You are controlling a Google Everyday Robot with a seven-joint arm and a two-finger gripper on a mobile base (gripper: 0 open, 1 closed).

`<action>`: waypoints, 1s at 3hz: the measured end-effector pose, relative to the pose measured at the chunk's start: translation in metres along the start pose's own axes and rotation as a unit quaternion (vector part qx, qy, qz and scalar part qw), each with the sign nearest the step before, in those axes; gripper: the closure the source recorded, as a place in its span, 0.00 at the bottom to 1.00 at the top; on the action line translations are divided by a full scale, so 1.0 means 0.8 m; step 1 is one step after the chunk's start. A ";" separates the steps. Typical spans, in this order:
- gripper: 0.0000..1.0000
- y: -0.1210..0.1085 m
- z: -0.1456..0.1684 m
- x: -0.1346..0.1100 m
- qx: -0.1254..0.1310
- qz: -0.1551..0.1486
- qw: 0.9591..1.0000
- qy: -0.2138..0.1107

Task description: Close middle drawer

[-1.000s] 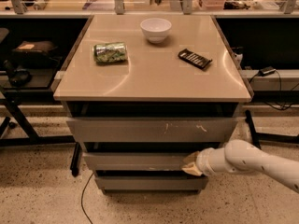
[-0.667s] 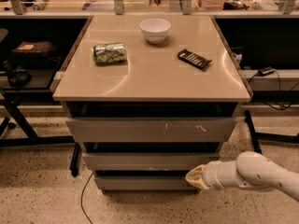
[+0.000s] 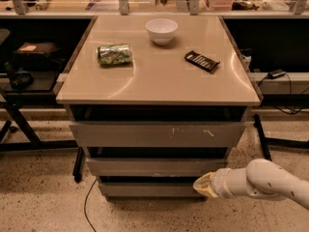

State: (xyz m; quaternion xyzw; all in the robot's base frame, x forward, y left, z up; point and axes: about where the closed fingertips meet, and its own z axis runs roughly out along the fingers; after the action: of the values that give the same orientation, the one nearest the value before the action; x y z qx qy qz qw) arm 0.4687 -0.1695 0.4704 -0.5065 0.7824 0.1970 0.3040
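The middle drawer (image 3: 154, 166) is the mid-width plain grey front, between the widest scratched top front (image 3: 157, 134) and the narrowest bottom front (image 3: 147, 189). Its front sits a little back from the top front and a little forward of the bottom one. My gripper (image 3: 203, 184) comes in from the lower right on a white arm (image 3: 268, 181). Its yellowish tip sits just below the right end of the middle drawer front, level with the bottom drawer's right end.
On the beige cabinet top (image 3: 159, 86) lie a green can (image 3: 114, 54) on its side, a white bowl (image 3: 161, 30) and a black remote-like item (image 3: 202, 61). Black table frames stand on both sides. A cable (image 3: 87, 202) trails on the speckled floor.
My gripper and arm have pulled back from the middle drawer front. The drawer front has not visibly moved.
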 end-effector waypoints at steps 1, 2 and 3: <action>0.43 0.000 0.000 0.000 0.000 0.000 1.000 0.000; 0.19 0.000 0.000 0.000 0.000 0.000 1.000 0.000; 0.00 0.000 0.000 0.000 0.000 0.000 1.000 0.000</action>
State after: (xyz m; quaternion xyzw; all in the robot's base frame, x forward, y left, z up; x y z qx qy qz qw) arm 0.4687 -0.1694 0.4704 -0.5065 0.7824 0.1971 0.3040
